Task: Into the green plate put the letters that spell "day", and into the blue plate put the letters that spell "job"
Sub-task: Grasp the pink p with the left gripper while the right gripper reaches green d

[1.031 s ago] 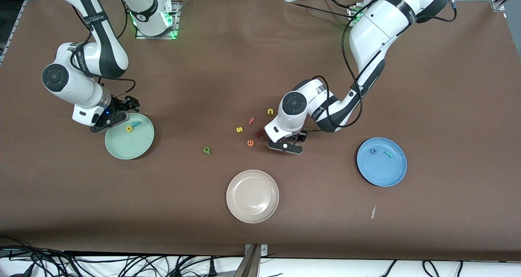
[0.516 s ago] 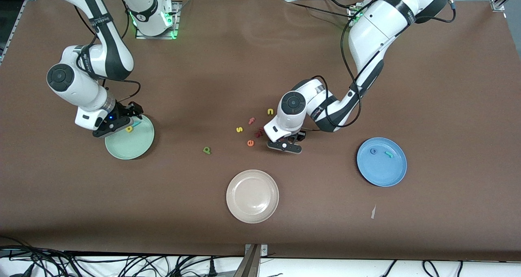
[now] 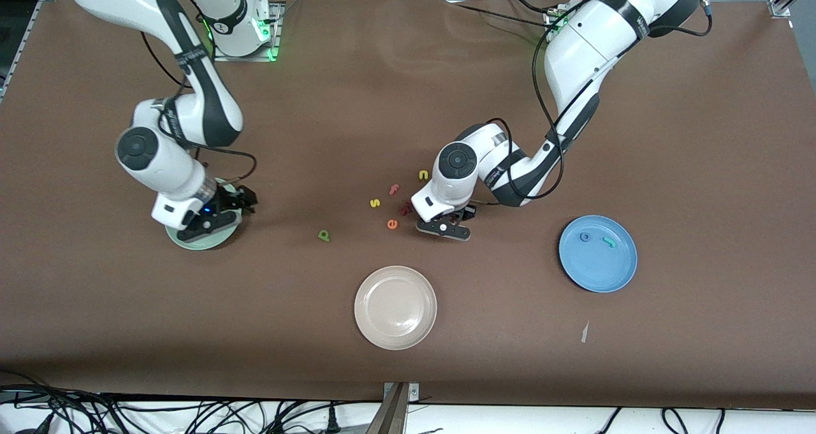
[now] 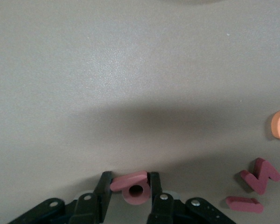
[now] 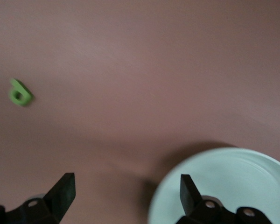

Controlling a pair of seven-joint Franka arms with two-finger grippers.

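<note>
I have the left gripper (image 3: pixel 444 228) down at the table by the loose letters in the middle, and in its wrist view the jaws stand pressed against either side of the salmon-red foam "b" (image 4: pixel 132 187), which lies between the fingertips (image 4: pixel 105 184). It looks pinched, though the letter sits tilted, so I would confirm the squeeze is firm before lifting, then rise straight up to avoid dragging the dark red foam pieces (image 4: pixel 260 175) and the orange foam "e" (image 3: pixel 392 224) lying just beside it.

From there the carry goes to the round mid-blue plastic plate (image 3: pixel 598 274) toward the left arm's end of the table, where a blue ring "o" (image 3: pixel 584 236) and a teal hooked "j" (image 3: pixel 610 241) already lie. I would release low over a bare part of it.

The right gripper (image 3: pixel 217 218) hangs over the round pale mint-green plate (image 5: pixel 233 182) with its fingers spread wide and nothing between them. The green foam "d" (image 3: pixel 324 235) rests on the bare table between that plate and the middle cluster, the right arm's likely next target.
</note>
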